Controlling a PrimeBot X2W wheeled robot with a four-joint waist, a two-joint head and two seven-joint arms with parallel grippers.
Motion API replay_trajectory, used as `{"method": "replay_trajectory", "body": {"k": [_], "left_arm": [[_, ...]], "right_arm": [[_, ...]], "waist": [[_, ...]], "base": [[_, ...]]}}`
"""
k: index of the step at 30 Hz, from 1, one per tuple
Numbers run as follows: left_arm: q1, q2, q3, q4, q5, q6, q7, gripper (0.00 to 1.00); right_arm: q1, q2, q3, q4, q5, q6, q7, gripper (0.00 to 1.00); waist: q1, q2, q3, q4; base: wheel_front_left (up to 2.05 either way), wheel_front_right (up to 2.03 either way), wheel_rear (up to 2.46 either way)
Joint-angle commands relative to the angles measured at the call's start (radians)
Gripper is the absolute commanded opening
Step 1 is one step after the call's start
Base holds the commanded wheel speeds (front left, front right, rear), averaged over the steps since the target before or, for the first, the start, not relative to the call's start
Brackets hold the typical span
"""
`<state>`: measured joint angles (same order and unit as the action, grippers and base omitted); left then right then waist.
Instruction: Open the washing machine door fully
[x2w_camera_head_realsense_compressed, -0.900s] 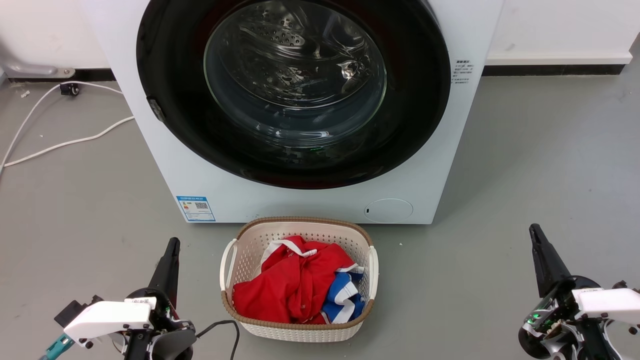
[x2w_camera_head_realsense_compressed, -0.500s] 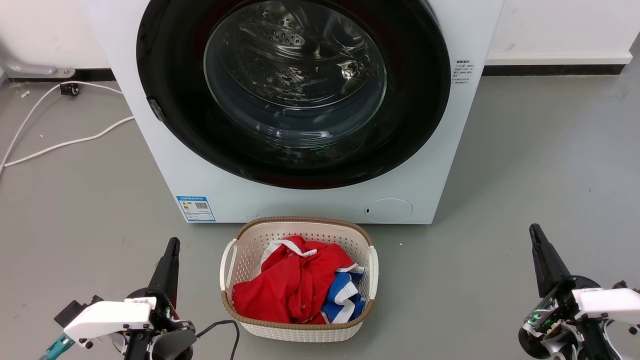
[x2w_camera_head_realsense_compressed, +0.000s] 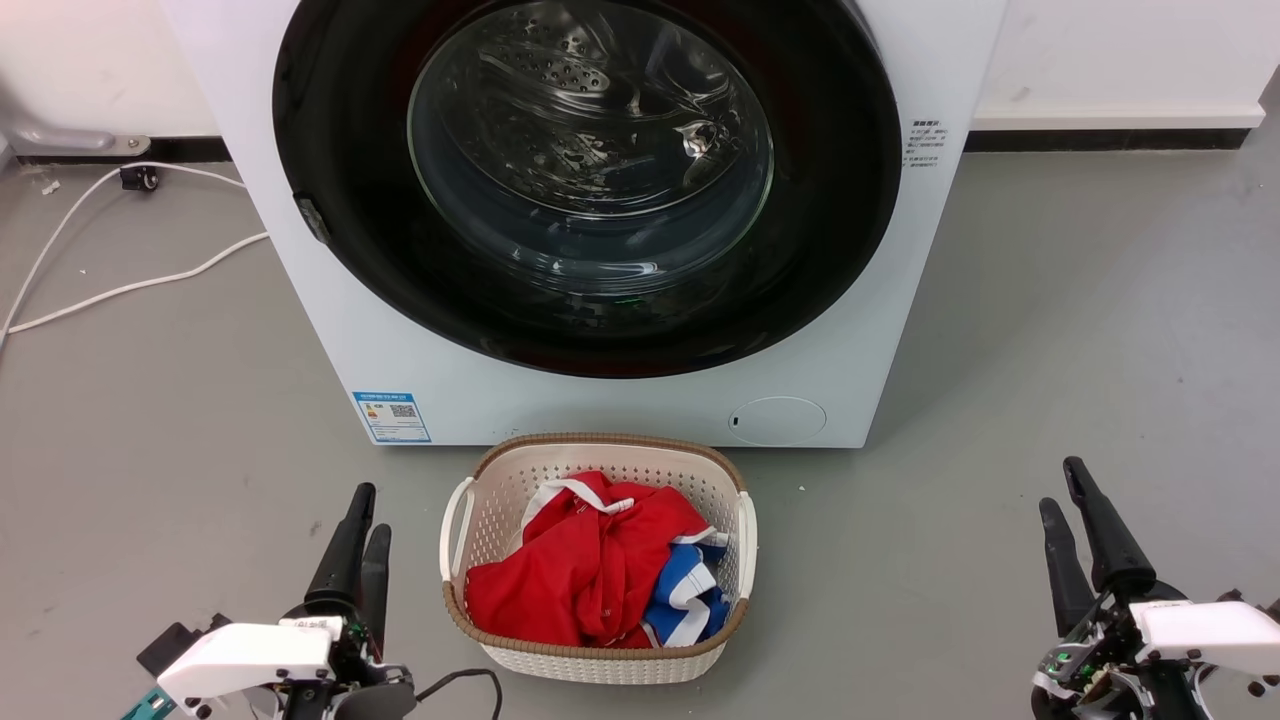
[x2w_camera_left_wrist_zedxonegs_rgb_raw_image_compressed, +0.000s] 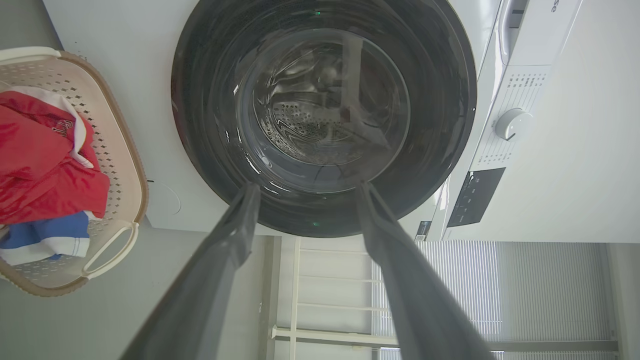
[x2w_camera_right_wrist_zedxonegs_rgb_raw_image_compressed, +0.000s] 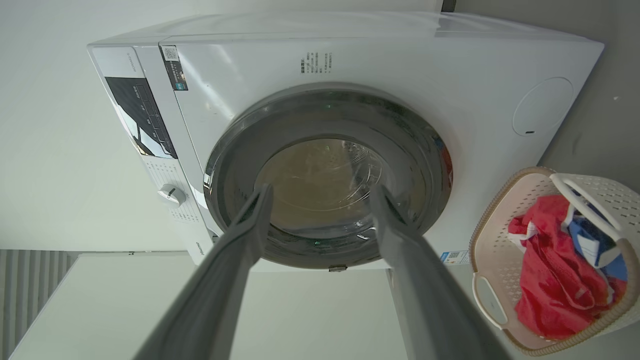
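Lower corners, head view: left gripper (x2w_camera_head_realsense_compressed: 365, 515) and right gripper (x2w_camera_head_realsense_compressed: 1060, 488), fingers spread, gripping nothing. Between: basket (x2w_camera_head_realsense_compressed: 747, 540) (red, blue clothes). Upper centre: washing machine door (x2w_camera_head_realsense_compressed: 590, 180), closed on washing machine (x2w_camera_head_realsense_compressed: 620, 410). Wrist views add dial (x2w_camera_left_wrist_zedxonegs_rgb_raw_image_compressed: 512, 124); head view, cable (x2w_camera_head_realsense_compressed: 150, 283).

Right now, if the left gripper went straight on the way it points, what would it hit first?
Probably the washing machine door: in the left wrist view the left gripper, open, frames the door's glass with nothing seen between. How far off it is, I cannot tell.

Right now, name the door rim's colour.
Glossy black on the washing machine door; clearest in the head view.
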<state>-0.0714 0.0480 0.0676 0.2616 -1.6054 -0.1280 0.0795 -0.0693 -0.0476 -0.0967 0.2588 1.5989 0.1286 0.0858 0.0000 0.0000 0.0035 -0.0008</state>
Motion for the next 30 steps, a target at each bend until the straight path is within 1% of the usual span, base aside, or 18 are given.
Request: {"method": "replay_trajectory", "body": {"k": [1,6,11,20,30], "left_arm": [[-0.027,0.003,-0.010,-0.023,0.011,-0.001,-0.010,1.00],[-0.032,0.004,-0.025,-0.039,0.071,-0.001,-0.035,1.00],[-0.034,0.003,-0.034,-0.069,0.169,-0.001,-0.057,1.00],[-0.040,0.003,-0.065,-0.109,0.384,-0.002,-0.095,1.00],[-0.053,0.012,-0.103,-0.120,0.658,0.003,-0.132,1.00]], "right_arm": [[-0.009,-0.004,0.006,-0.024,-0.010,0.000,-0.010,1.00],[-0.005,-0.016,0.023,-0.041,-0.063,0.001,-0.037,1.00],[-0.005,-0.029,0.034,-0.059,-0.162,0.001,-0.061,1.00],[-0.014,-0.039,0.035,-0.091,-0.399,0.001,-0.098,1.00],[-0.011,-0.037,0.033,-0.127,-0.668,0.001,-0.104,1.00]], "waist": [[0.0000,0.0000,0.000,0.000],[0.0000,0.0000,0.001,-0.001],[0.0000,0.0000,0.003,-0.002],[0.0000,0.0000,0.010,-0.004],[0.0000,0.0000,0.016,-0.005]], "base": [[0.00,0.00,0.00],[0.00,0.00,0.00],[0.00,0.00,0.00],[0.00,0.00,0.00],[0.00,0.00,0.00]]}}
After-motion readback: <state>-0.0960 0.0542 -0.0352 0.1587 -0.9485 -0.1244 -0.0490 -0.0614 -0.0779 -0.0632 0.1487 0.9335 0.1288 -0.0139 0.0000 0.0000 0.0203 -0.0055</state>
